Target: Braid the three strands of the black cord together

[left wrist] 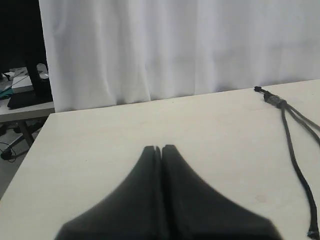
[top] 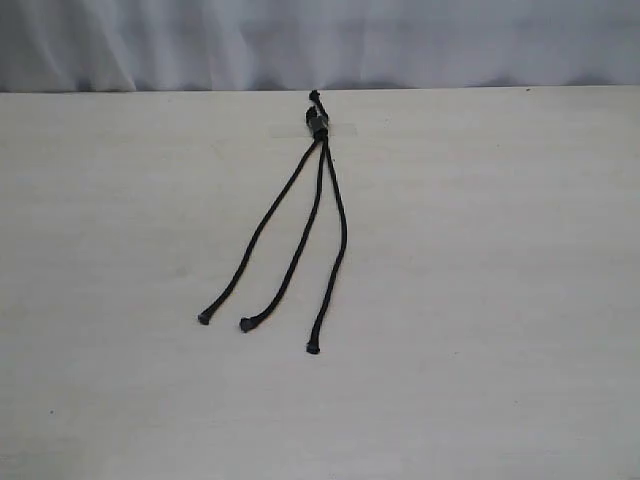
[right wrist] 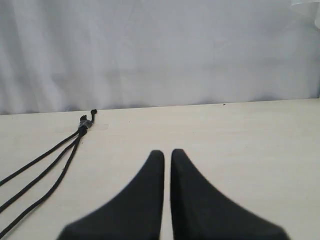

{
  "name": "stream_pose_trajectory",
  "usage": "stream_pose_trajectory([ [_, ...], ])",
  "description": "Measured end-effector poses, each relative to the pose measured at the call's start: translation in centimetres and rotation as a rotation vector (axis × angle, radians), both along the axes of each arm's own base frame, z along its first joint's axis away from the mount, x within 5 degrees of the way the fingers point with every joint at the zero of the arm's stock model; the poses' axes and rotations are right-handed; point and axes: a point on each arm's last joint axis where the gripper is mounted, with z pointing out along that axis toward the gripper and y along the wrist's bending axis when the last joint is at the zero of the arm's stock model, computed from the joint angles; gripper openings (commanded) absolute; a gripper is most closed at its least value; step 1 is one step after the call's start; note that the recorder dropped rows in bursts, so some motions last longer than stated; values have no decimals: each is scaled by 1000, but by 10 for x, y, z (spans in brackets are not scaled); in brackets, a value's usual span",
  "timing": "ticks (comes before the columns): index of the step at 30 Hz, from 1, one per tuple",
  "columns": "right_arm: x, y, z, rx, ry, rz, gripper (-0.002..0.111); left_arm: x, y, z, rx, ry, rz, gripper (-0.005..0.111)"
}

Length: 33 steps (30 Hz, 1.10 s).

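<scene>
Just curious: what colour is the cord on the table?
The cord is plain black; the exterior view shows it best.

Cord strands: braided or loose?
Loose, unbraided. The three strands fan out separately from the bound top and lie on the table without crossing, tips apart.

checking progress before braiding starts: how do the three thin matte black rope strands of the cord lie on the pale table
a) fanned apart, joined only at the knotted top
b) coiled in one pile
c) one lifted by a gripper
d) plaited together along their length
a: in the exterior view the three strands spread out flat to three separate tips, meeting only at the knotted top of the black cord.
</scene>
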Motion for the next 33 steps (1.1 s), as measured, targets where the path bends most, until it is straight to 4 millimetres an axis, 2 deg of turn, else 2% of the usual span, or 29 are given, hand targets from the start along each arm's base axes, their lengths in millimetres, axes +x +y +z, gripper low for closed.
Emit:
stream_pose_trajectory([
  [14, 0, 0, 1, 0, -6, 0, 4, 0, 0, 0, 0, -2, 0, 0],
  [18, 0, 0, 3, 1, -28, 0, 4, 0, 0, 4, -1, -47, -1, 0],
  [22, 0, 0, 3, 1, -28, 0, 4, 0, -1, 18, -167, -214, -4, 0],
  [23, 0, 0, 3, 1, -29, 0, 4, -1, 0, 26, -238, -312, -1, 0],
  [29, 0, 0, 7, 17, -84, 1, 4, -10, 6, 52, -394, -640, -7, 0],
  [33, -1, -2, 25, 275, -271, -4, 4, -13, 3, 58, -443, -707, -58, 0],
])
